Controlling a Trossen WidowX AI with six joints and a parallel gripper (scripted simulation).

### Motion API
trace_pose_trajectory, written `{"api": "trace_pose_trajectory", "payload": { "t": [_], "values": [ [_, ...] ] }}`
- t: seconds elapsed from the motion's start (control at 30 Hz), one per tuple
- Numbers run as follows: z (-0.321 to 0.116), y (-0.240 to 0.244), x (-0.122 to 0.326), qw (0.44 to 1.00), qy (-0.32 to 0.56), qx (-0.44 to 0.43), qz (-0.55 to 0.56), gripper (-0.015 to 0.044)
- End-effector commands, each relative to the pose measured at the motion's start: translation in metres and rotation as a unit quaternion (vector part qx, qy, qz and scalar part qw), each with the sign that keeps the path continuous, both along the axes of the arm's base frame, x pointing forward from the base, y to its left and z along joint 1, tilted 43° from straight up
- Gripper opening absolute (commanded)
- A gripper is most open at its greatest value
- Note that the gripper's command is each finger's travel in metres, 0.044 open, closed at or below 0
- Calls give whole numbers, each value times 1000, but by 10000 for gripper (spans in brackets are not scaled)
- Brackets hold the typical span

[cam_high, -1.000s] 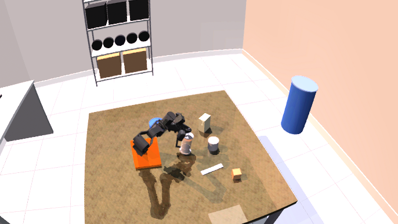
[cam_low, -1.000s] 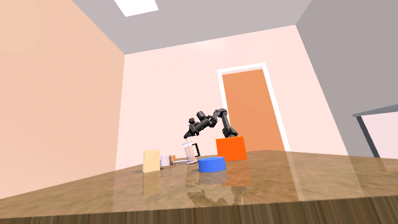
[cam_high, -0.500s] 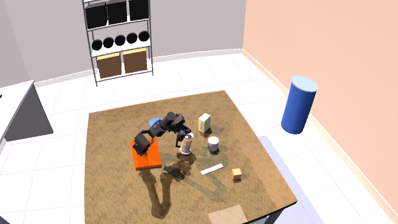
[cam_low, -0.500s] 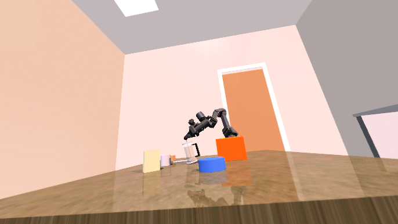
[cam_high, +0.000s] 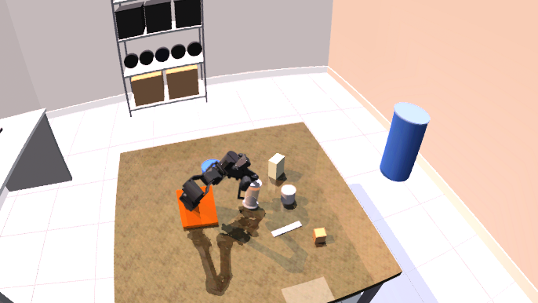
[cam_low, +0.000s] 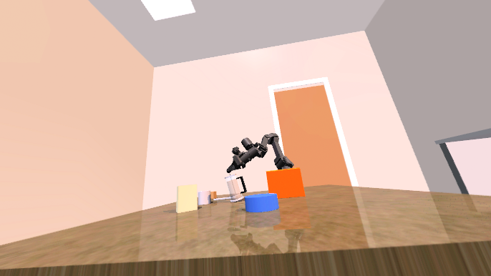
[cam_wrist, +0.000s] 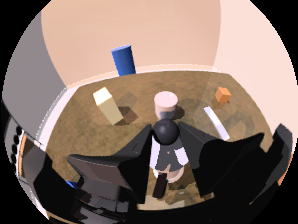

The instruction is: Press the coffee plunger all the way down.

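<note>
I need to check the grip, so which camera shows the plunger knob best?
The wrist view: the black knob sits large between the gripper fingers, which are shut on it. The exterior view shows it only as a tiny spot above the coffee press; in the top view the arm hides it.

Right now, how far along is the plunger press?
Done: the gripper is shut on the plunger knob, and the knob sits just above the lid of the coffee press, so the stroke looks nearly complete. The press leans to one side. In hand: the last bit of push. Left: bottoming out, then opening the fingers and backing off.
</note>
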State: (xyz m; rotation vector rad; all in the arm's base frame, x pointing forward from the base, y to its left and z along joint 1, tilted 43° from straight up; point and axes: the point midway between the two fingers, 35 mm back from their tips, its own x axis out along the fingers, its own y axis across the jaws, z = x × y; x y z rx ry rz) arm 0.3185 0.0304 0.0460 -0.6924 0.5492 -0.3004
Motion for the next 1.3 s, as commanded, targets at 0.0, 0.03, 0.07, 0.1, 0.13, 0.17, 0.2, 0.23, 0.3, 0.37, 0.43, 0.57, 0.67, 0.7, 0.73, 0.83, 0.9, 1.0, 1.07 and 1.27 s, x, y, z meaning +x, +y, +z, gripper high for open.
{"api": "trace_pose_trajectory", "payload": {
  "t": [0.0, 0.03, 0.07, 0.1, 0.13, 0.17, 0.2, 0.23, 0.3, 0.37, 0.43, 0.57, 0.67, 0.7, 0.73, 0.83, 0.9, 1.0, 1.07, 1.27],
  "values": [
    [-2, -2, -1, 1000, 5, -3, -4, 119],
    [-2, -2, 0, 1000, 5, -3, -4, 119],
    [-3, -2, 0, 1000, 5, -3, -4, 119],
    [-3, -2, 0, 1000, 5, -3, -4, 119],
    [-3, -2, 0, 1000, 5, -3, -4, 119],
    [0, 0, 0, 1000, 1, -1, -1, 119],
    [0, 0, 0, 1000, 1, -1, -1, 119],
    [0, 0, 0, 1000, 1, -1, -1, 119],
    [0, 0, 0, 1000, 1, -1, -1, 119],
    [0, 0, 0, 1000, 1, -1, -1, 119],
    [0, 0, 0, 1000, 1, -1, -1, 119],
    [0, 0, 0, 1000, 1, -1, -1, 224],
    [0, 0, 0, 1000, 1, -1, -1, 303],
    [0, 0, 0, 1000, 1, -1, -1, 329],
    [0, 0, 0, 1000, 1, -1, -1, 356],
    [0, 0, 0, 1000, 1, -1, -1, 434],
    [0, 0, 0, 1000, 1, -1, -1, 440],
    [2, 4, 0, 1000, 2, 0, -1, 440],
    [9, 12, -1, 1000, 5, 2, -1, 440],
    [53, 44, -17, 1000, 12, 1, 0, 440]
  ]
}}
